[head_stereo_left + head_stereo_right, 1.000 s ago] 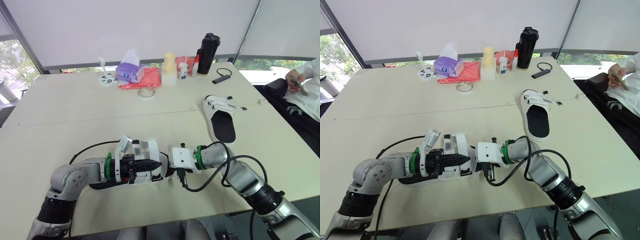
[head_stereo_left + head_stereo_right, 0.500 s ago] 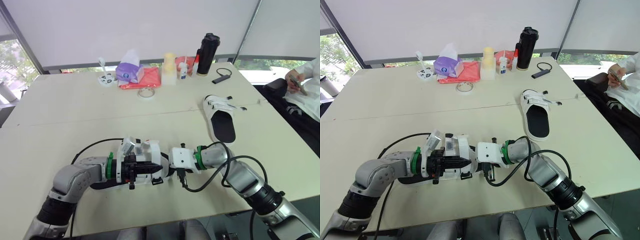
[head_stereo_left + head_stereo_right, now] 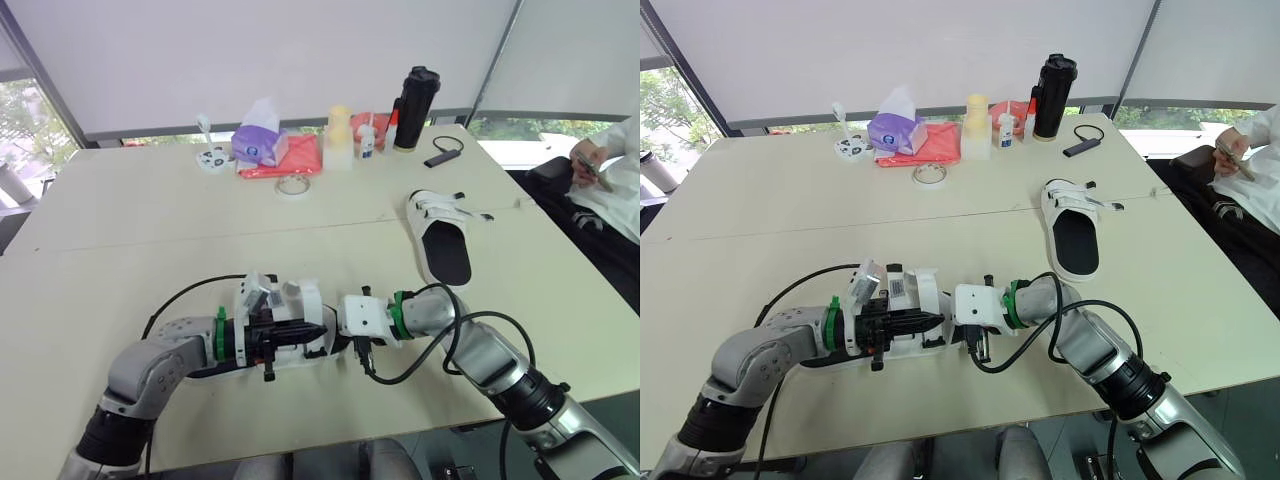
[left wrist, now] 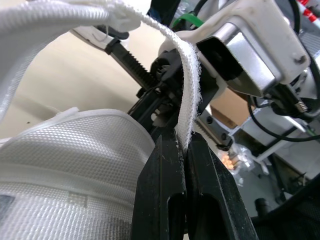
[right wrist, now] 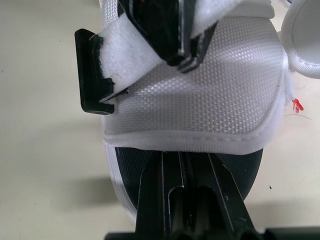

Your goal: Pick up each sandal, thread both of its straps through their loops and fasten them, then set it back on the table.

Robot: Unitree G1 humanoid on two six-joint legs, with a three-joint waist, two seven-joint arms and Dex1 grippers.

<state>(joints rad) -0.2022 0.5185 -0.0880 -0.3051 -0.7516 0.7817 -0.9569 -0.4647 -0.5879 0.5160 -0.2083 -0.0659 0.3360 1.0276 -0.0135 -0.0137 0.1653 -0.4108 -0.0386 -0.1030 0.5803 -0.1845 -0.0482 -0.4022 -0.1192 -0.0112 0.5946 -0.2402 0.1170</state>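
Lower centre of the head view: the near sandal (image 3: pixel 300 300) lies on the table (image 3: pixel 150 220), caught between my two arms.

Left gripper (image 4: pixel 182 140): fingers pressed together on a white strap (image 4: pixel 187 85). The strap rises out of the pinch, narrow and fuzzy-edged, and arcs over the sandal's white mesh upper.

Right gripper (image 5: pixel 181 160): comes in from the right of the frame, opposite the left one. Its fingers are shut together over the near sandal's dark footbed, their tips just under the rim of the mesh flap.

A black plastic loop (image 5: pixel 92 75) sits at the side of that flap, with a thick white strap end lying through it. I cannot tell whether any strap is fully fastened.

Second sandal (image 3: pixel 443 240): right of centre, well apart from my grippers, flat on the table with its dark footbed up and its straps loose near the far end.

Upper centre of the frame, along the table's far edge:
- a purple tissue pack (image 3: pixel 258 140)
- a red cloth (image 3: pixel 290 160)
- a roll of tape (image 3: pixel 292 186)
- a pale bottle (image 3: pixel 339 138)
- a tall black flask (image 3: pixel 415 95)

A person (image 3: pixel 610 170) sits at the right edge of the frame, beyond the table.
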